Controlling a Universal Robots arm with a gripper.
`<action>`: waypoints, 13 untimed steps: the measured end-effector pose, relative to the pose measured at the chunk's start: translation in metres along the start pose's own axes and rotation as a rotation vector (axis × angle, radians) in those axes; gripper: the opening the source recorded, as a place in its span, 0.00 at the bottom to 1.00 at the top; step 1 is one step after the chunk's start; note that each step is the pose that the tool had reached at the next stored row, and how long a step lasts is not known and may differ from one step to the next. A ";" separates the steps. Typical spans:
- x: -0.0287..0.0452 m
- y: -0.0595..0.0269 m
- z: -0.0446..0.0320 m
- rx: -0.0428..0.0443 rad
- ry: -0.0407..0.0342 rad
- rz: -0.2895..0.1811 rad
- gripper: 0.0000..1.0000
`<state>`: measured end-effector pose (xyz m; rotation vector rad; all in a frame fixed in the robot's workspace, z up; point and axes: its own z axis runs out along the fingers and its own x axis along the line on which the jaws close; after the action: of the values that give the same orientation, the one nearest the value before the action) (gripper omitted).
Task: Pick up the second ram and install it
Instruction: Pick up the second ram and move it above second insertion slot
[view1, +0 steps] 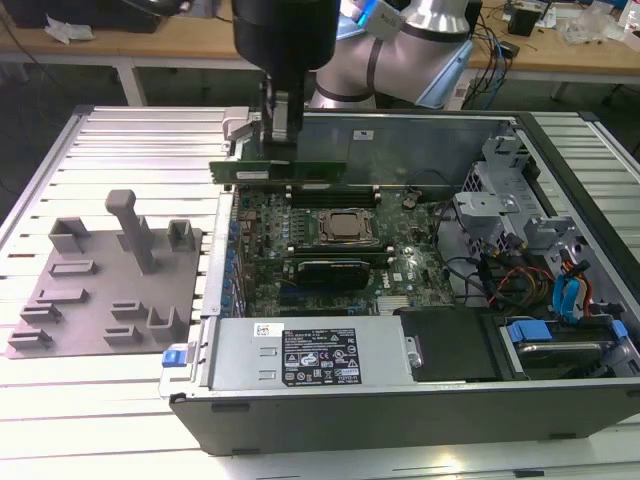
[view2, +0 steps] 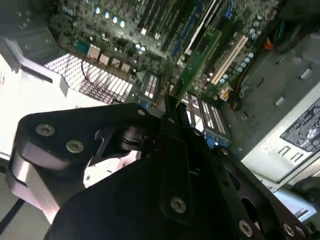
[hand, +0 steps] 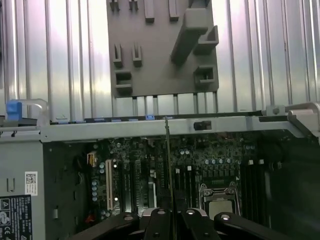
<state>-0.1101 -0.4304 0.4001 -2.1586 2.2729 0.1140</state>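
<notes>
Crosswise in end effector (view1: 281, 152), second ram (view1: 322, 172)

Second ram (view1: 310, 172) is dark green, gripper (view1: 280, 152) all black, parts tray (view1: 95, 300) plain grey, table (view1: 120, 140) silvery with ribbed stripes, plus a bright blue clip (view1: 175, 357).

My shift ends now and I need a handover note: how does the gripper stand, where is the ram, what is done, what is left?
Gripper: shut on the second ram, which it holds level.
Where: in the air over the open computer case, above the far part of the motherboard in the exterior view.
Done: ram picked up.
Left: it is not yet seated in a slot.
</notes>
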 end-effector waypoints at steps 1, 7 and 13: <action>-0.0022 -0.0054 0.0014 -0.0016 0.0002 0.000 0.11; -0.0067 -0.0483 0.0146 -0.0139 0.0006 0.001 0.11; -0.0083 -0.0800 0.0249 -0.0213 0.0012 0.001 0.11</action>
<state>-0.0310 -0.4248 0.3719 -2.1680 2.2842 0.1375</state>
